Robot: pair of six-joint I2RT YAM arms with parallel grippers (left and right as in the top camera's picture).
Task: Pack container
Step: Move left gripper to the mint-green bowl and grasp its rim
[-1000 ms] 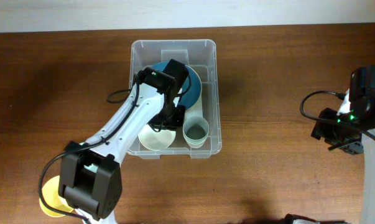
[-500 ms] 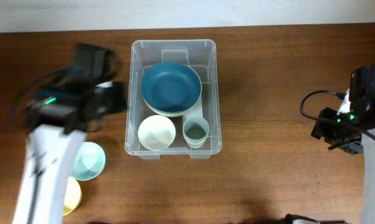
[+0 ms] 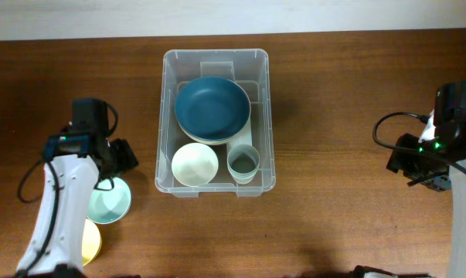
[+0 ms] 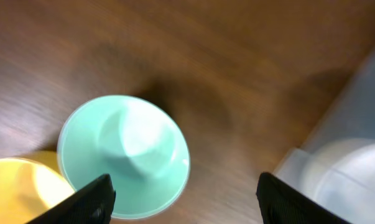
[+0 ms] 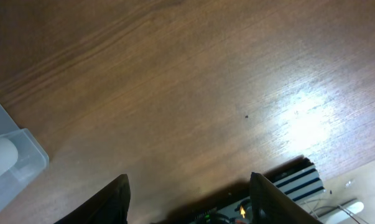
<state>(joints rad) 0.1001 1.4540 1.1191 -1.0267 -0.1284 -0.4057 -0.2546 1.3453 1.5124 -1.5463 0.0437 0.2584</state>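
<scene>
With the left end effector (image 4: pixel 184 198) gaping empty above the mint bowl (image 4: pixel 125 155), a skewed descent could have knocked it into the neighbouring yellow bowl (image 4: pixel 19 186), apart from the container (image 3: pixel 168 116) standing mid-way along the counter (image 3: pixel 333 116), while the right end effector (image 5: pixel 188 200) hung half-open, empty.

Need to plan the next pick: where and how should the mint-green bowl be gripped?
Pinch the mint-green bowl by its rim from above, on the side facing the container: it sits upright and open, and the yellow bowl crowds the opposite edge.

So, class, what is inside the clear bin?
The bin holds a blue bowl, a cream bowl and a pale cup. Whatever lies under the blue bowl is mostly covered.
</scene>
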